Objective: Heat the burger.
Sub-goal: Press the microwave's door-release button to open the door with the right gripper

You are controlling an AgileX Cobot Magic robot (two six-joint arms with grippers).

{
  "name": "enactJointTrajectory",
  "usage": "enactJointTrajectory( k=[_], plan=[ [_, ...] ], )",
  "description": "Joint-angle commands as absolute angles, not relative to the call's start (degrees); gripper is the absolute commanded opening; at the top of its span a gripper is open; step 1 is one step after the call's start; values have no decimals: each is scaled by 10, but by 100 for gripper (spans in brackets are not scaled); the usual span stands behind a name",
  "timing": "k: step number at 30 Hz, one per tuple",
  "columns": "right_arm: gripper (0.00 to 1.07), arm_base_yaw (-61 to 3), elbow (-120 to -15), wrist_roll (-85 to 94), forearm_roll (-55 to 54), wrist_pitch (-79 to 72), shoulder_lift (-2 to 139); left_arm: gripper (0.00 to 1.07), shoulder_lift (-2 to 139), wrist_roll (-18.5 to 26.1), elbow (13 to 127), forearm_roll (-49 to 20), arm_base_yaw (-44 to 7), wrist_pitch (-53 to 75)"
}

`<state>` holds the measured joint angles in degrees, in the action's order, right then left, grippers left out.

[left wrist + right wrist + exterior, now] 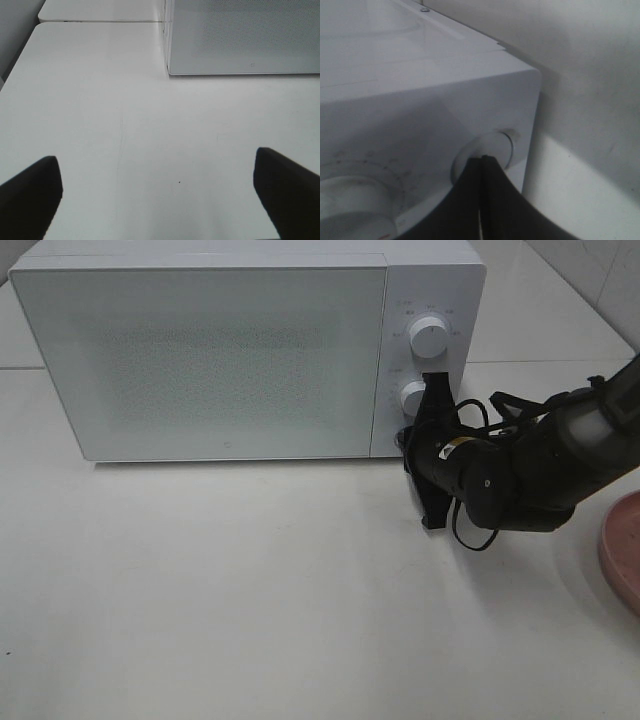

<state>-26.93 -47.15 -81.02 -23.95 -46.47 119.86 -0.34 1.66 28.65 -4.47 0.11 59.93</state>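
Soft, even light washes the white bench [250,590] pale; the microwave [230,350] casts a faint shadow. The right wrist view is dim and blurred.

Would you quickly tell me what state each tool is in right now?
Left tool: open, holding nothing, over the table.
Right tool: shut, holding nothing, tips at the round button on the microwave.

The burger is out of view; the microwave [230,360] is shut.
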Motion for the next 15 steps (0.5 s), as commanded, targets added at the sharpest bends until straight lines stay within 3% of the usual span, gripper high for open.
enactJointTrajectory(
  k=[1,15],
  plan=[
    [0,-267,-482,-804,-246,-474,1204,98,-14,15,285,-47,2,594],
    [0,-267,-516,-780,-277,-508,1209,98,-14,15,285,-47,2,594]
  ],
)
